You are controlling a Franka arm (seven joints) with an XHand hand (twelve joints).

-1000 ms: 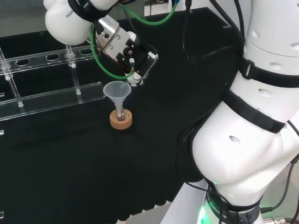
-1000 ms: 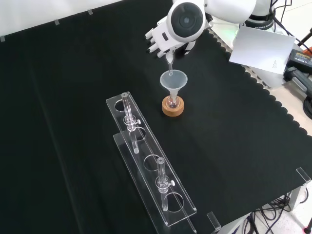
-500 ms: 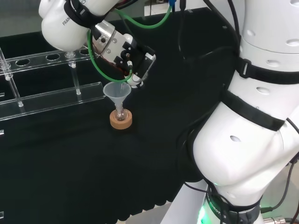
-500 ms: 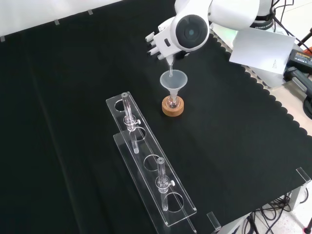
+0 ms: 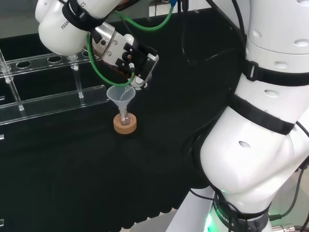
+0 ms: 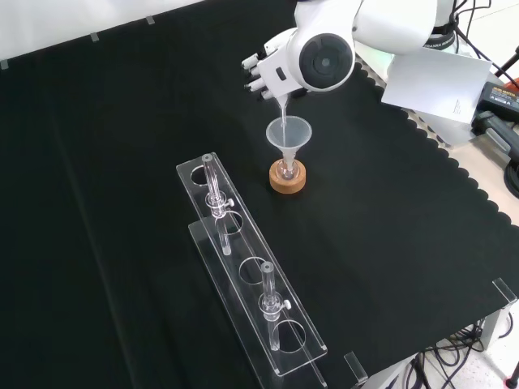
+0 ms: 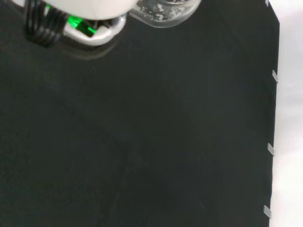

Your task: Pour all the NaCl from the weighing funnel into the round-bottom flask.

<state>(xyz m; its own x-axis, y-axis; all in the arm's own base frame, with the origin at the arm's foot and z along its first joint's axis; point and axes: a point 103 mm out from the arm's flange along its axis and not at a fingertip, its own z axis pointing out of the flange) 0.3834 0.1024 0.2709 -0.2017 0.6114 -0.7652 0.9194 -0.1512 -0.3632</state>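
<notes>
Hand pose: the black and white hand (image 5: 131,59) hangs tilted over the bench, fingers pointing down; in the front view it (image 6: 266,73) comes in from the top, partly behind the arm's round white link with its grey cap.
Hand state: the fingers are curled round the weighing funnel (image 6: 281,104), pinching its upper end; the exact closure cannot be made out behind the link.
Weighing funnel: a slim clear glass piece, steeply tipped, its narrow stem reaching from the fingers down into the plastic funnel (image 5: 120,94) just below the hand.
Wrist glimpse: a clear vessel (image 7: 164,10) with white grains clinging inside shows close to the palm.
Plastic funnel: a translucent whitish cone with a smooth rim, its stem set in the flask's neck directly under the hand.
Round-bottom flask: small clear glass flask (image 6: 286,171), just below the hand, mostly hidden by the cone; its contents cannot be told.
Stand: a round tan cork ring (image 5: 125,124) under the flask, matt and grainy.
Rack: a long clear acrylic rack (image 6: 251,288) with round holes, well apart from the hand, carrying upright glass tubes.
Bench: black cloth (image 6: 122,162), matt, with a scalloped edge.
</notes>
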